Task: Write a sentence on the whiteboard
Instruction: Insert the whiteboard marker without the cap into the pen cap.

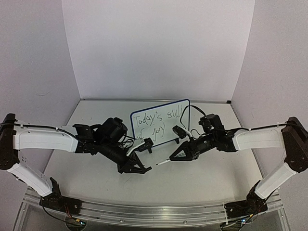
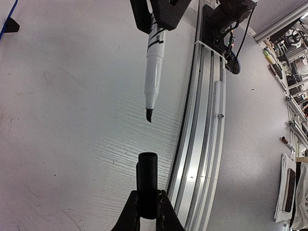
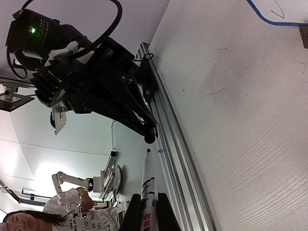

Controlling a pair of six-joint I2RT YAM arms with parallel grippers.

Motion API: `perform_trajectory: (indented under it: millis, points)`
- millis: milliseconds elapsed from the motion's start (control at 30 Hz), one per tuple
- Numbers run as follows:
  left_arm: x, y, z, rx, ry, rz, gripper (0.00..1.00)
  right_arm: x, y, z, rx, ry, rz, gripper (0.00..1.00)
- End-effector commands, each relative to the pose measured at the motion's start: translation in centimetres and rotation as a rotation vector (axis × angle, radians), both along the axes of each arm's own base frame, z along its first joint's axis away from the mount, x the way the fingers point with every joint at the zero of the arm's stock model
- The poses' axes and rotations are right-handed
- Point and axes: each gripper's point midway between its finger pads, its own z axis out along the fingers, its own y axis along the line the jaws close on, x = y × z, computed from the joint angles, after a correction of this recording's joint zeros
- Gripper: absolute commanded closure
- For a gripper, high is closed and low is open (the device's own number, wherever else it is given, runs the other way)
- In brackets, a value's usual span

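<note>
The whiteboard (image 1: 161,122) stands upright at mid-table, blue-rimmed, and the sentence (image 1: 155,123) runs across it in two thin black lines. In front of it my right gripper (image 1: 174,156) is shut on a white marker (image 3: 149,185) with its black tip bare and pointing left. My left gripper (image 2: 147,195) is shut on the black marker cap (image 2: 147,175), whose open end faces that tip (image 2: 149,114) across a small gap. The left wrist view shows the marker (image 2: 154,67) coming down from the right gripper. A blue corner of the board (image 3: 269,20) shows in the right wrist view.
An aluminium rail (image 1: 154,211) runs along the table's near edge, well away from both grippers (image 2: 207,144). White walls close the back and sides. A black clip foot (image 2: 12,25) of the board stands on the table. A person (image 3: 29,221) is beyond the rail.
</note>
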Motion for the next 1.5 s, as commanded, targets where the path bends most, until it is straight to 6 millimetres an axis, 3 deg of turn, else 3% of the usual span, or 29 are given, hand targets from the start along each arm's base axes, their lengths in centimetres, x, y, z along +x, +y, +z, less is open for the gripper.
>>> perform_trajectory:
  millis: [0, 1467]
  points:
    - [0.3, -1.3, 2.1, -0.066, -0.039, -0.029, 1.0, 0.5, 1.2, 1.7, 0.052, -0.046, 0.023, 1.0]
    - [0.6, -1.2, 2.5, -0.071, -0.063, -0.014, 1.0, 0.0, 2.8, 0.7, 0.048, -0.021, 0.07, 1.0]
